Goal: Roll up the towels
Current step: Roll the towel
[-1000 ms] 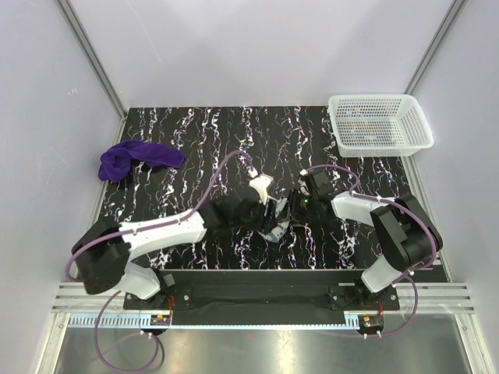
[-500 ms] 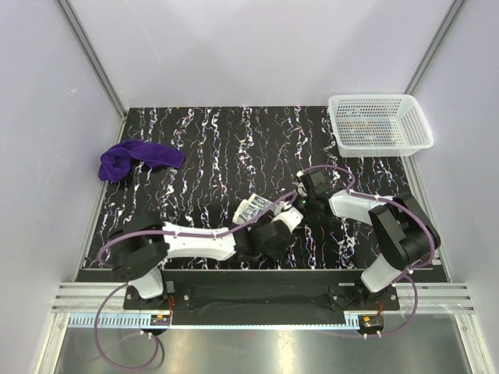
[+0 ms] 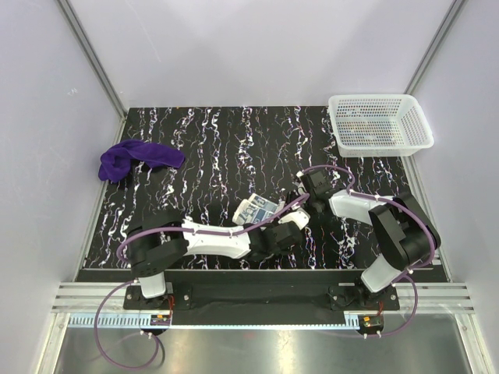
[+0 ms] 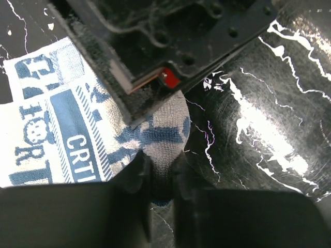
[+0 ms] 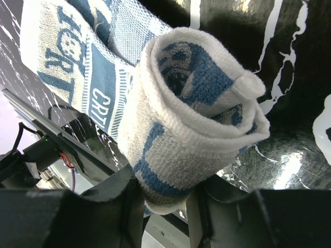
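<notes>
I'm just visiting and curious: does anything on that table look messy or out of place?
The purple towel lies crumpled in a heap at the far left, unrolled. The patterned towel is only partly rolled, its flat end trailing.

Patterned towel [image 3: 256,209] half rolled, mid-table; purple towel [image 3: 136,158] crumpled far-left.

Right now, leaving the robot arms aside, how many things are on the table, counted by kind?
Towels: 2 (purple towel, patterned towel)
Baskets: 1 (white mesh basket)
Total: 3
</notes>
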`<state>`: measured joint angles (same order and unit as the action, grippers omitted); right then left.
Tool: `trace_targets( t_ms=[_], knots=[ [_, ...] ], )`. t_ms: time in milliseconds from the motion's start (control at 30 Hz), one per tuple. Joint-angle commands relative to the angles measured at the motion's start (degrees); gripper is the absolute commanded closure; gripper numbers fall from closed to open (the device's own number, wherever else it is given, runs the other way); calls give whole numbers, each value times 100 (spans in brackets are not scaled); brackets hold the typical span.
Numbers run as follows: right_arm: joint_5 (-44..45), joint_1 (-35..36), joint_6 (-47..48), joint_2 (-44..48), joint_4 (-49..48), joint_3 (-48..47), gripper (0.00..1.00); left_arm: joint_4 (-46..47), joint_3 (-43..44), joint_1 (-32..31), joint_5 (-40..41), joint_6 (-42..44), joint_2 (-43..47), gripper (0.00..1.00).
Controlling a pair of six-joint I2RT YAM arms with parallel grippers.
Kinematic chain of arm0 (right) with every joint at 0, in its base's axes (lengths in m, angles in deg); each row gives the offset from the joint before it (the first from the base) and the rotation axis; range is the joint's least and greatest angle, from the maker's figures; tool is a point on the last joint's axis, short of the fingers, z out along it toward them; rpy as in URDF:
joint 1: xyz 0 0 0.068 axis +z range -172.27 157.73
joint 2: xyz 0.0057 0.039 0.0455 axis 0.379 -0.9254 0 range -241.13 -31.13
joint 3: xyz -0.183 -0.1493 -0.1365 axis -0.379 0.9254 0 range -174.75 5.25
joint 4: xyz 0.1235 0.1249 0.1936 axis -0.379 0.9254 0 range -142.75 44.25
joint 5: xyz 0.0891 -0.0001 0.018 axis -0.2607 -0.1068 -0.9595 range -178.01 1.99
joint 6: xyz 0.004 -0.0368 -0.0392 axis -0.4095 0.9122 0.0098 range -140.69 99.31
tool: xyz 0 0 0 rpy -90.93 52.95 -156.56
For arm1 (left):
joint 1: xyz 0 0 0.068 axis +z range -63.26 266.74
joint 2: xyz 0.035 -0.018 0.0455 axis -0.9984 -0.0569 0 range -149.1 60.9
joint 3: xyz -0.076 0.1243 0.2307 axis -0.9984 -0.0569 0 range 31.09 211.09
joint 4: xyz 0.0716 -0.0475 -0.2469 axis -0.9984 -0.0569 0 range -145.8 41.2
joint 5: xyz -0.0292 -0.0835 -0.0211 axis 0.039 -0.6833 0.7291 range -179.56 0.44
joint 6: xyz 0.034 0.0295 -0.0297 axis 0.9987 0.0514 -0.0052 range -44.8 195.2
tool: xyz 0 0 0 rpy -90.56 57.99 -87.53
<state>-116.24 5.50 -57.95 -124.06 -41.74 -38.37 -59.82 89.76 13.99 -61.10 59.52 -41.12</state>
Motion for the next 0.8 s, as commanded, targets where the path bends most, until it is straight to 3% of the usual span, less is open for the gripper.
trace_targets(
  t_ms=[0, 33, 100, 200, 233, 300, 467, 767],
  knots=[
    [-130, 71, 139, 90, 446, -68, 73, 75, 258, 24, 203, -14, -117, 100],
    [-113, 71, 131, 108, 472, -77, 72, 74, 258, 33, 168, -22, -117, 100],
    [45, 71, 105, 178, 612, -112, 55, 66, 241, 50, 98, -31, -82, 100],
    [492, 71, 34, 336, 867, -200, 22, -22, 224, 86, -25, -145, -38, 100],
    [642, 71, 25, 389, 955, -235, 17, -40, 215, 103, -78, -180, -38, 100],
    [1116, 53, -18, 521, 1192, -375, 12, -92, 162, 103, -96, -277, 41, 100],
    [1898, -289, -168, 766, 1659, -761, 10, -58, -22, 217, -315, -514, 287, 100],
    [2524, -1441, -133, 1548, 2222, -1237, 6, 495, -584, 735, -1228, -1041, 735, 100]
  ],
)
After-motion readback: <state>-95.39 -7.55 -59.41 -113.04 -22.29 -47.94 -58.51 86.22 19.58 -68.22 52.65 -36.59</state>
